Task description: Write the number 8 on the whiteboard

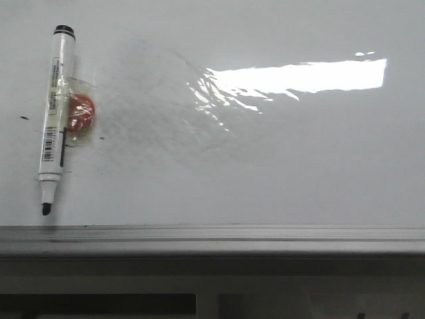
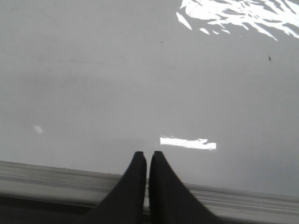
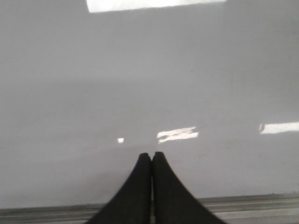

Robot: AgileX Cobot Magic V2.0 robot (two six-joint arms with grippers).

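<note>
The whiteboard [image 1: 279, 173] fills most of the front view, glossy white, with a bright glare patch [image 1: 299, 74] in the upper right and a faint grey smudge [image 1: 153, 113] of erased marks across the upper middle. A grey metal rail [image 1: 212, 234] runs along its lower edge. No drawn 8 shows anywhere on the board. At the left of the frame a white marker [image 1: 55, 113] lies on the board nearly upright, its black end cap at the top and its uncapped black tip at the bottom, just above the rail. A barcode label sits on the lower barrel; the other print on the barrel is too small to read. A red round piece [image 1: 82, 114] wrapped in clear tape is stuck to the marker's right side at mid-barrel. A few small black specks [image 1: 24, 118] dot the board to the marker's left. In the left wrist view the left gripper [image 2: 147, 154] has its black fingers nearly together over the rail, holding nothing. In the right wrist view the right gripper [image 3: 152, 155] has its jaws pressed together, empty as well, its tips over bare board.
</note>
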